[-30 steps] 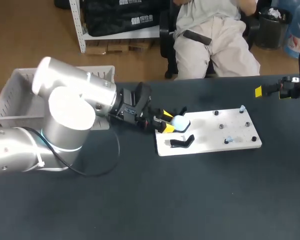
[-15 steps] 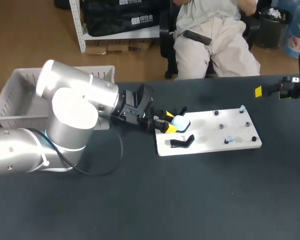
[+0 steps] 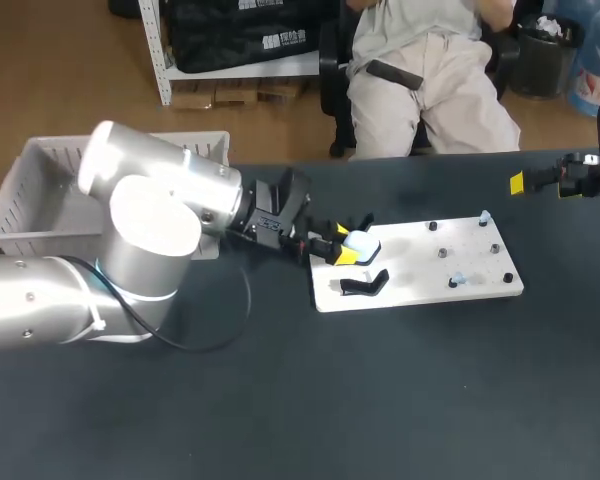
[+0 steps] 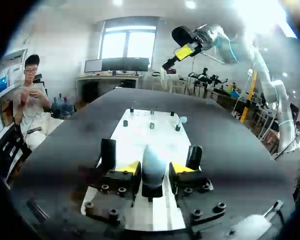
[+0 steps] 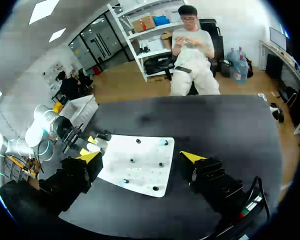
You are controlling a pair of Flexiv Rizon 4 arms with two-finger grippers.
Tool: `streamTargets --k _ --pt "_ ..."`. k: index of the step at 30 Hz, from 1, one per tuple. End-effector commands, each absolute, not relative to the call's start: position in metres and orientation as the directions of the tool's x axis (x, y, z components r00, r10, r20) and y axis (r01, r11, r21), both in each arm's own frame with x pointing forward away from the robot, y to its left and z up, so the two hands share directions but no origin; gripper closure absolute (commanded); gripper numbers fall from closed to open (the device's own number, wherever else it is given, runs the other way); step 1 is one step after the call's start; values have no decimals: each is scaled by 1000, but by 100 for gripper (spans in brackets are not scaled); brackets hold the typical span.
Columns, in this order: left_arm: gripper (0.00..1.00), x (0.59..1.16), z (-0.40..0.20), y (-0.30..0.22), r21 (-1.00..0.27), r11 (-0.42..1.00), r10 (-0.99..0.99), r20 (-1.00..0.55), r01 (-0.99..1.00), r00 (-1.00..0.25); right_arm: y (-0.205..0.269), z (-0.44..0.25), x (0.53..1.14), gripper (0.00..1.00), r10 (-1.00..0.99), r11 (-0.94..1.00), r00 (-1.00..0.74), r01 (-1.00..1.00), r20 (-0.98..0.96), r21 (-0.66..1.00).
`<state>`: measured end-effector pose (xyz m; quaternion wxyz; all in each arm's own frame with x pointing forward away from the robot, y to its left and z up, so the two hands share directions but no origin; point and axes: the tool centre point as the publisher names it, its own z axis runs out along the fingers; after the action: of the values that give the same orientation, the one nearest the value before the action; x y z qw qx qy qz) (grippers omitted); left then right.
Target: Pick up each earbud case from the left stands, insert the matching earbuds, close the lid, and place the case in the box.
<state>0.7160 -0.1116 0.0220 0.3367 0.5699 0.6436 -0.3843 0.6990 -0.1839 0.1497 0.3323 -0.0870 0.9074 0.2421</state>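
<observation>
At the far left sits the white box [image 3: 30,190]. That is where the case must go in the end. Our left arm [image 3: 150,215] comes in from that side and points at the white board [image 3: 420,288].

Our left gripper [image 4: 156,169] is down at the back stand [image 4: 151,191]. The pale blue case [image 4: 153,161] sits on that stand, right between the two yellow fingers. The fingers are open. We see a thin gap on each side of the case, so we do not hold it yet.

We think the job now is to grab the case. We should shut the fingers slowly, so both touch its sides at the same time. The case looks round and smooth, so it may slip or tip if one finger pushes first. Then we should lift it straight up off the stand, so it does not catch. The front stand [image 3: 365,284] is empty and close by, and we should not bump it.

More to the right, two small pale earbuds [image 3: 485,215] sit on pegs on the board.

At the far right, well away from the board, our right gripper [image 5: 140,157] is wide open and holds nothing.
</observation>
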Motion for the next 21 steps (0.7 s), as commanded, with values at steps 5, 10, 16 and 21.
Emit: streamTargets --k 5,10,16,21 --pt "70 714 17 -113 -108 46 469 -876 993 -117 -185 150 699 0 2 867 -764 -321 -645 382" --pt "77 714 15 -114 -102 51 468 -877 993 -114 -185 150 699 0 2 867 -764 -321 -645 382" --pt "100 719 21 -111 -72 83 442 -891 994 -101 -185 150 699 0 2 867 -764 -321 -645 382" --pt "100 721 51 -101 -24 79 377 -925 997 -52 -185 150 699 0 2 867 -764 -321 -645 382"
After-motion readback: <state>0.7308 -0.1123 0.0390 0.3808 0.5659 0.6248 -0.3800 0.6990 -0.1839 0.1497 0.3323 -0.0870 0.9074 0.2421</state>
